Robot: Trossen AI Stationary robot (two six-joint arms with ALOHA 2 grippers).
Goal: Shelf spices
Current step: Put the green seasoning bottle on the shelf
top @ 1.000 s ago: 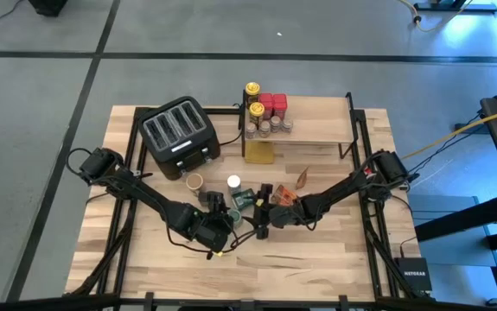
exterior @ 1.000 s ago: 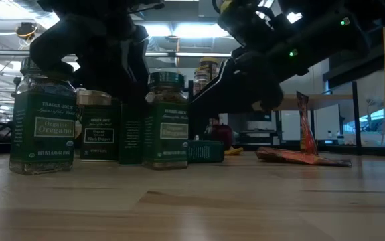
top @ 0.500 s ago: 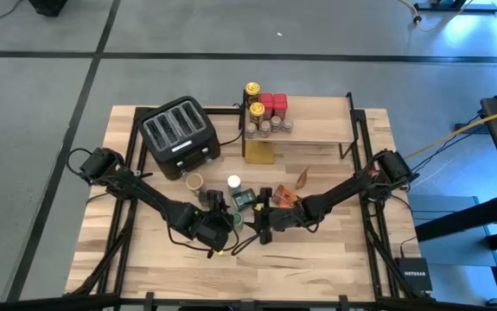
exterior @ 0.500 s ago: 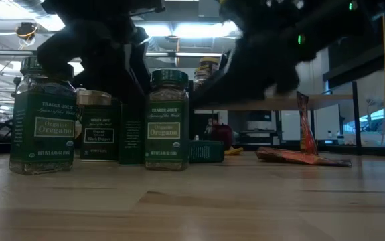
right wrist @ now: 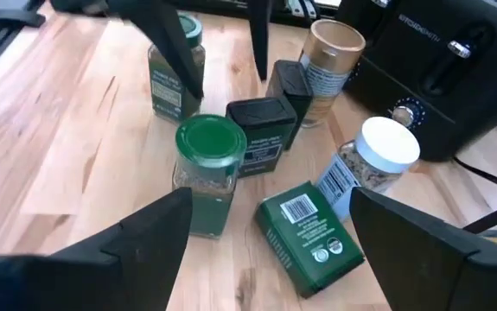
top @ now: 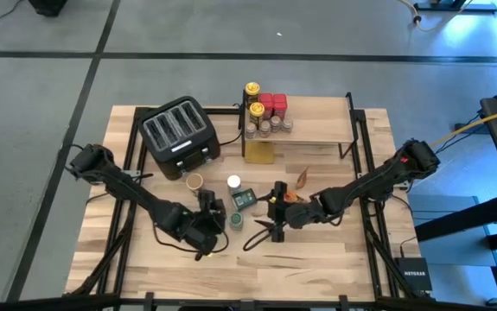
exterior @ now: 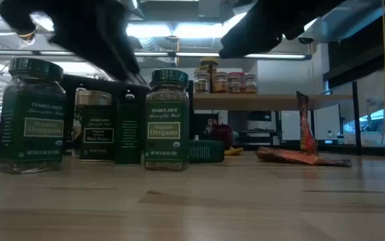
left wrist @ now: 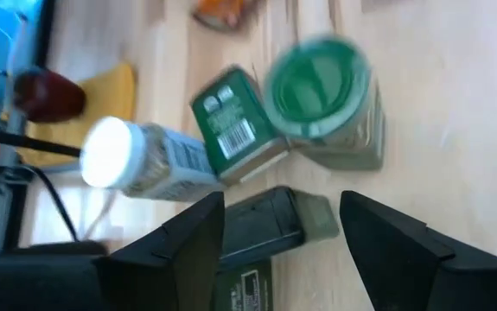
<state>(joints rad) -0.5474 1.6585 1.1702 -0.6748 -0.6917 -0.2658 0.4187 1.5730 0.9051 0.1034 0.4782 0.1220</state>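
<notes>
Several spices stand grouped mid-table: a green-lidded oregano jar point(right wrist: 205, 142), a second one point(right wrist: 175, 52), a flat green tin point(right wrist: 309, 233) lying on its side, two dark tins point(right wrist: 261, 125), a tan-lidded jar point(right wrist: 334, 47) and a white-lidded jar point(right wrist: 386, 147). A foil packet point(exterior: 299, 157) lies to the right. The shelf point(top: 313, 130) at the far side carries several jars point(top: 265, 108). My left gripper point(left wrist: 283, 200) hovers open above a dark tin point(left wrist: 265, 229). My right gripper point(right wrist: 270, 197) hovers open on the group's right side, raised above the table.
The black toaster point(top: 179, 134) stands at the far left beside the shelf. A yellow packet point(top: 261, 154) lies under the shelf's left end. Bare wood lies along the near edge point(top: 257, 268) and the right side.
Both grippers have risen, still open. The right one has climbed well clear of the jars and drawn back a little toward the table's right. The oregano jar nearest the left gripper has shifted slightly toward the table's left.
</notes>
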